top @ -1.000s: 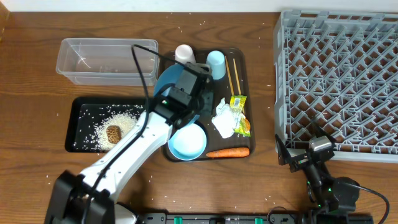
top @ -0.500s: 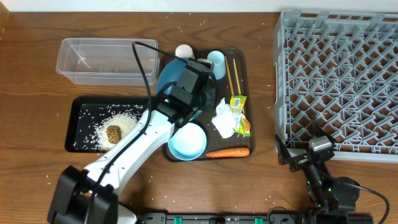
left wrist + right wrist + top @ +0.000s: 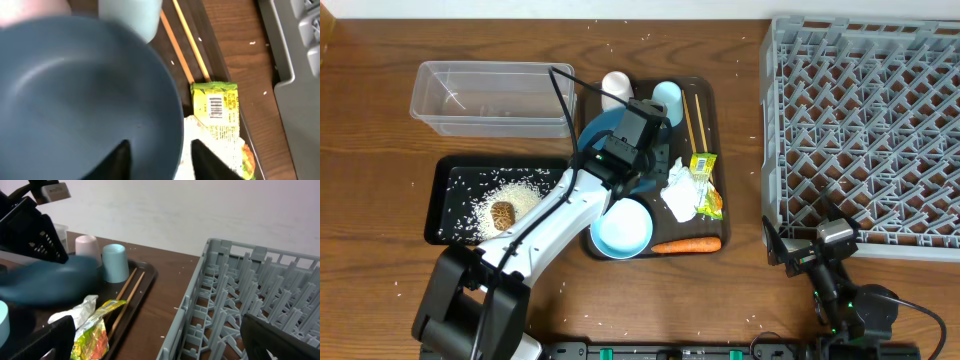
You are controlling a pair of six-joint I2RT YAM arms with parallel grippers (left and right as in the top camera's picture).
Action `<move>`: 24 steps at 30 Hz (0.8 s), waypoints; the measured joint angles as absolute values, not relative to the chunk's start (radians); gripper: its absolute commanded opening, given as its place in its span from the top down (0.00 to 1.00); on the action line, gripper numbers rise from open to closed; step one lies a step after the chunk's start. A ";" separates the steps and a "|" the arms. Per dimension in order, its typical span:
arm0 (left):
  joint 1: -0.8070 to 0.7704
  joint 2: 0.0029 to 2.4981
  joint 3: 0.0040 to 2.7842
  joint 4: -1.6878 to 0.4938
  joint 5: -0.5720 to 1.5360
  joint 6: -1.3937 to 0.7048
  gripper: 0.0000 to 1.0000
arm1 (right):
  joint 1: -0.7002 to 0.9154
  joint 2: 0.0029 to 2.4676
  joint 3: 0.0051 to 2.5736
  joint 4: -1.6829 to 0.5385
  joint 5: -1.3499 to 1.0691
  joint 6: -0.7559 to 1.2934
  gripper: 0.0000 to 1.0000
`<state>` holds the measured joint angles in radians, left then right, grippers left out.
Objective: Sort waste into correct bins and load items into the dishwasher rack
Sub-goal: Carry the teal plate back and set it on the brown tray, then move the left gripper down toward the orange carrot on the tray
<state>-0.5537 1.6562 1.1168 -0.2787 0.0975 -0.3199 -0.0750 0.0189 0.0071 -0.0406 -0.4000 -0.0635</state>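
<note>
The dark blue plate, just let go, is dropping onto the far left part of the brown serving tray, which sits mid-table. The left jaws stand partly open astride the plate's right rim, one fingertip over its inside and the other outside it; whether either pad touches the rim I cannot tell. At the tray's far edge stand a white cup and a light blue cup, with the thin wooden chopsticks just right of them. A crumpled white tissue and a green-yellow snack wrapper lie by the tray's right edge. The pale blue-white bowl and the orange carrot lie along its near edge. Toward the table's left edge, white rice and a brown food lump rest in the black tray, with the clear tub beyond it. The grey rack fills the far right corner. The right jaws hang wide open near the rack's near edge, holding nothing.
</note>
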 measured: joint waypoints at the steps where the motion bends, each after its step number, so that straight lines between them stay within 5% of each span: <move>1: -0.554 1.656 1.117 -0.279 0.098 -0.318 0.55 | -0.075 0.019 0.007 -0.041 -0.400 -0.064 0.01; 18: -0.554 1.570 1.117 -0.390 0.143 -0.330 0.55 | -0.075 0.019 0.007 -0.041 -0.400 -0.064 0.01; 22: -0.554 1.496 1.117 -0.469 0.226 -0.348 0.09 | -0.075 0.019 0.007 -0.041 -0.400 -0.064 0.01; 24: -0.554 1.477 1.117 -0.509 0.300 -0.356 0.08 | -0.075 0.019 0.007 -0.041 -0.400 -0.064 0.01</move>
<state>-0.5537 1.4765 1.1172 -0.5095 0.2996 -0.3565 -0.0750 0.0189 0.0071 -0.0406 -0.4000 -0.0635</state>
